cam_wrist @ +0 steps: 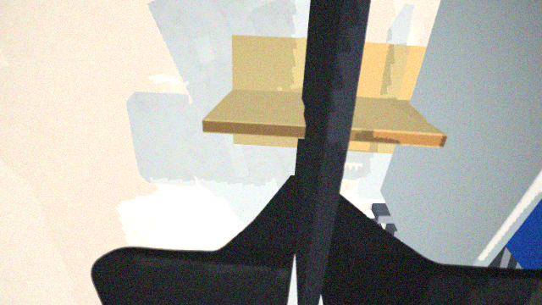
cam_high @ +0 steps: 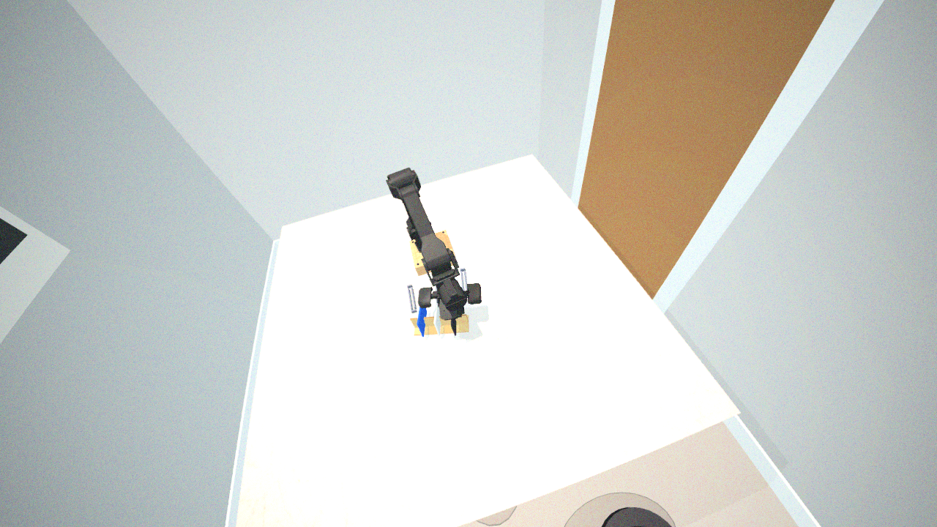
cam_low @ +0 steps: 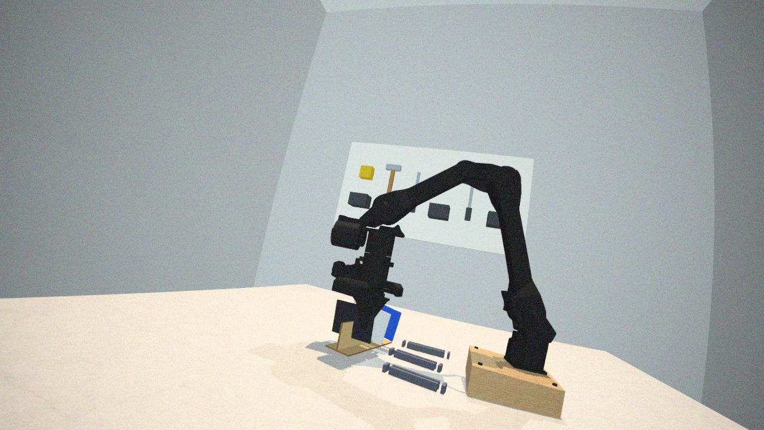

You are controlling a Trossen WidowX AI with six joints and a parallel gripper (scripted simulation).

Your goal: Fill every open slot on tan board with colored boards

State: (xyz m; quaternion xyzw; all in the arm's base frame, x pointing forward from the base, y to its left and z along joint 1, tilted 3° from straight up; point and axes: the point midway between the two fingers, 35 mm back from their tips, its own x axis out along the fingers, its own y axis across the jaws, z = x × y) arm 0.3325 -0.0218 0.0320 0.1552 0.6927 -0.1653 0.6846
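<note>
My gripper [cam_high: 452,313] [cam_low: 367,315] [cam_wrist: 303,185] points down, shut on the black board [cam_high: 454,326] [cam_low: 342,316] [cam_wrist: 336,63]. The black board is upright and crosswise over the near end of the standing tan board [cam_high: 463,323] [cam_low: 345,335] [cam_wrist: 258,108]. The tan board's top edge meets it on both sides; its notch is hidden, and how deep it sits cannot be told. A pale board [cam_low: 381,326] [cam_wrist: 440,127] stands crosswise at the middle of the tan board. A blue board [cam_high: 421,322] [cam_low: 396,325] [cam_wrist: 527,239] stands crosswise at its far end.
Three dark holders [cam_low: 425,349] [cam_low: 413,359] [cam_low: 414,377] lie between the tan board and the arm's wooden base block [cam_low: 510,391], with no board in them. The pale board stands close beside the gripper. A tool panel [cam_low: 427,235] hangs on the wall.
</note>
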